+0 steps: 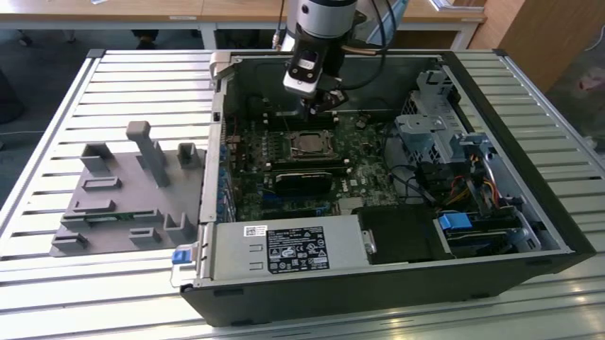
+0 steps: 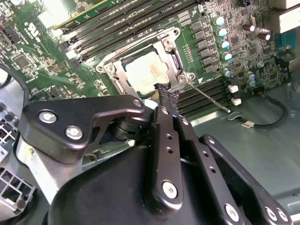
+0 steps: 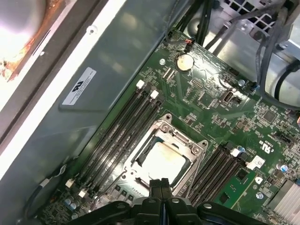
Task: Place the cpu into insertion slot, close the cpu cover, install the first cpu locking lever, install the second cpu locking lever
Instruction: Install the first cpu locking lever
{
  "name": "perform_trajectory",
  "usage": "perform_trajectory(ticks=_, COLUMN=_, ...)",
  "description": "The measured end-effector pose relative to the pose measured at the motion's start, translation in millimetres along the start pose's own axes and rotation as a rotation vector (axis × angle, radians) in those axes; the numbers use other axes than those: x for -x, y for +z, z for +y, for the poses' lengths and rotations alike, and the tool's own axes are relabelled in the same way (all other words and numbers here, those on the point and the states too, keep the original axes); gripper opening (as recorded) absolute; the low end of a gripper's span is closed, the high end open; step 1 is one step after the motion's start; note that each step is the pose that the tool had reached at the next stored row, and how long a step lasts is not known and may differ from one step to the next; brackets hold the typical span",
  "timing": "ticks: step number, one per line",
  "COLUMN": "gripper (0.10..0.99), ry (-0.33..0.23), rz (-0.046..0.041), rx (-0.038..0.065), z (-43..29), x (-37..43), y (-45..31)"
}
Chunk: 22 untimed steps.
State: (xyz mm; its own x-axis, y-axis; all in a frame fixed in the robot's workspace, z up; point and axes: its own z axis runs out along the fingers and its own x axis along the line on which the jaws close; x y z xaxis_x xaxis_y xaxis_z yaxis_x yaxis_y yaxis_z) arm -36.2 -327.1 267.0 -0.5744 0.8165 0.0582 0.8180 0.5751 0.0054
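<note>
Inside the open computer case (image 1: 378,297) on the table (image 1: 57,297): the cpu (image 3: 164,161) sits flat in the insertion slot (image 1: 289,145), its pale top showing through the square opening of the cpu cover (image 3: 190,143). In both wrist views the cover frame lies flat over the chip and around the slot's rim. My read: placement is done and the cover is down.

The tool (image 3: 159,183) has its fingers pressed together with nothing between them. A narrow closed tip suits pushing a thin part rather than grasping it, which fits lever work.

In the second wrist view the tool (image 2: 166,94) is at the slot's edge, just beside the root of a thin locking lever (image 2: 208,97). That lever sticks out at a slant over the memory slots (image 2: 213,86) and is not tucked along the frame, so it reads as unlatched. I can't tell whether the tip touches the lever, the frame or neither, and I can't make out the other lever's state.

In the exterior view the arm comes in from above and the tool (image 1: 319,110) hangs low over the green board, close to the slot's far edge. That steep approach clears the case walls.
</note>
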Motion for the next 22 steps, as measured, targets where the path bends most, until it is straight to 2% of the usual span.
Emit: perform_trajectory(ticks=22, gripper=0.114, ry=-0.159, rz=0.0001, rx=-0.009, z=0.0, x=0.0, y=0.0)
